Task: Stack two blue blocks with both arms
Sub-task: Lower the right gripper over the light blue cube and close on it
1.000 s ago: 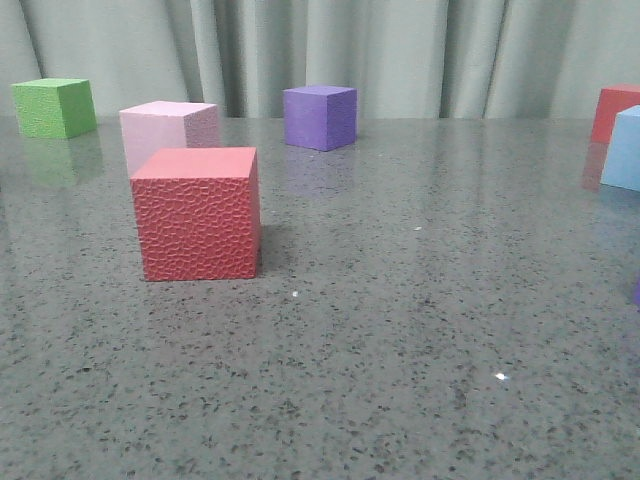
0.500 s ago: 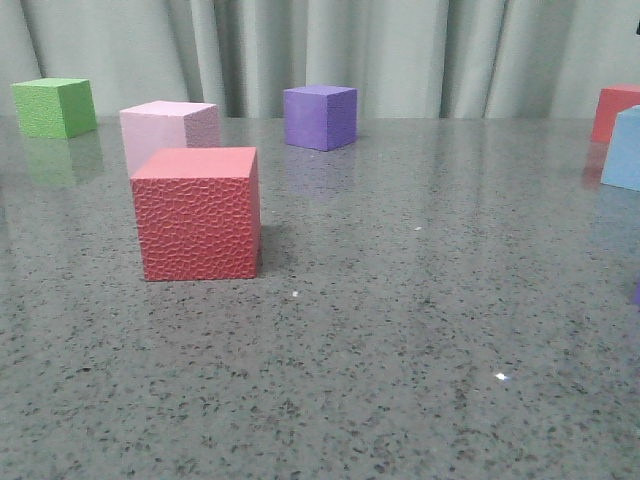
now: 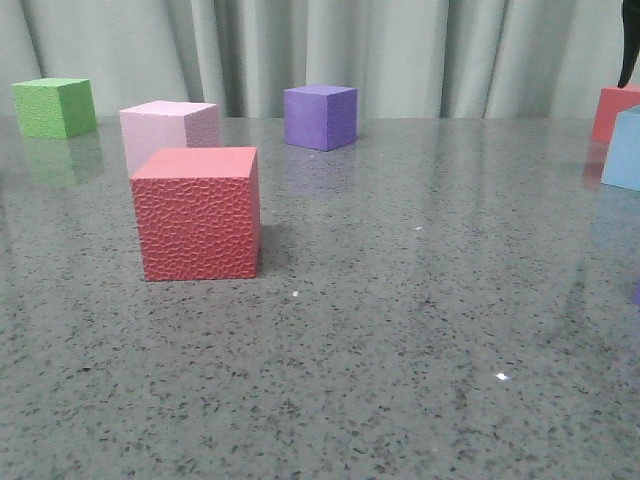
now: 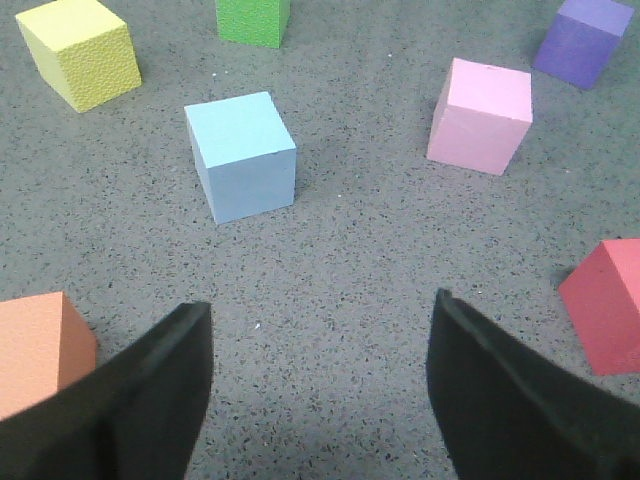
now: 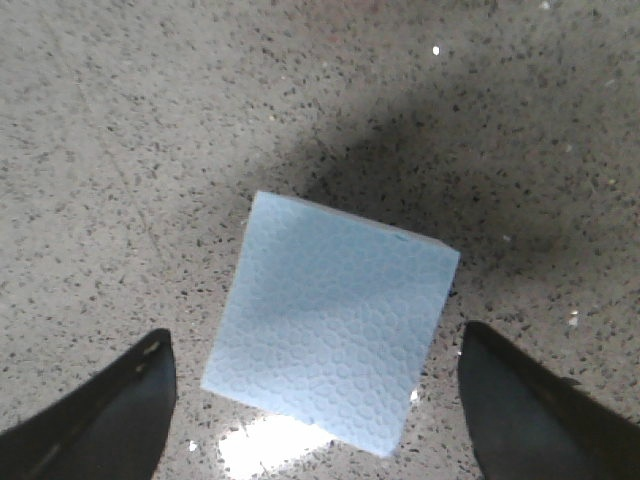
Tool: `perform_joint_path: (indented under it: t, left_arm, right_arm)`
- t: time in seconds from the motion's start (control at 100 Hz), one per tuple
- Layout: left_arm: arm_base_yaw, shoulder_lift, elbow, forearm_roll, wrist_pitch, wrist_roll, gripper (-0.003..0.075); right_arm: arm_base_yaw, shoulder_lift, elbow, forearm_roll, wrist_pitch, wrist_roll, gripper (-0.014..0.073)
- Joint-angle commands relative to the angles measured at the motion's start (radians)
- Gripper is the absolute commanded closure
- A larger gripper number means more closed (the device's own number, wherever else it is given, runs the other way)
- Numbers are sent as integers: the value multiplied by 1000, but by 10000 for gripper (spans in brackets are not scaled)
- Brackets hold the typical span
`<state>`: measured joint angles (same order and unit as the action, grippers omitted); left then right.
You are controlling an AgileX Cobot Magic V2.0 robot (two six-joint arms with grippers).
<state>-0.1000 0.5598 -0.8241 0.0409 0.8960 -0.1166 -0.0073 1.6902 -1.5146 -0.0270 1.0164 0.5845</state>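
One light blue block (image 5: 330, 335) lies on the table straight under my right gripper (image 5: 315, 335). The gripper is open, with a black finger (image 5: 110, 410) on each side and a gap to the block on both sides. In the front view this block (image 3: 625, 150) shows at the right edge, with a black part of the right arm (image 3: 630, 45) above it. The second light blue block (image 4: 240, 155) stands ahead of my left gripper (image 4: 320, 305), which is open, empty and well short of it.
A red cube (image 3: 198, 213), a pink cube (image 3: 168, 130), a purple cube (image 3: 320, 117), a green cube (image 3: 54, 107) and a second red cube (image 3: 618, 110) stand on the grey speckled table. An orange cube (image 4: 35, 350) and a yellow cube (image 4: 80, 50) are near the left gripper.
A black part of the right arm has come into the front view at the top right edge, above the light blue block. The cubes have not moved.
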Motion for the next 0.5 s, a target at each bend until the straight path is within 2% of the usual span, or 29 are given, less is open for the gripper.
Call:
perform_joint_path:
  t: [0.0, 0.49]
  left_arm:
    - [4, 11, -32, -8, -65, 2, 282]
    - [4, 11, -32, -8, -65, 2, 282]
  right_arm:
    - [-7, -33, -36, -19, -27, 9, 13]
    - [-7, 23, -40, -33, -46, 31, 13]
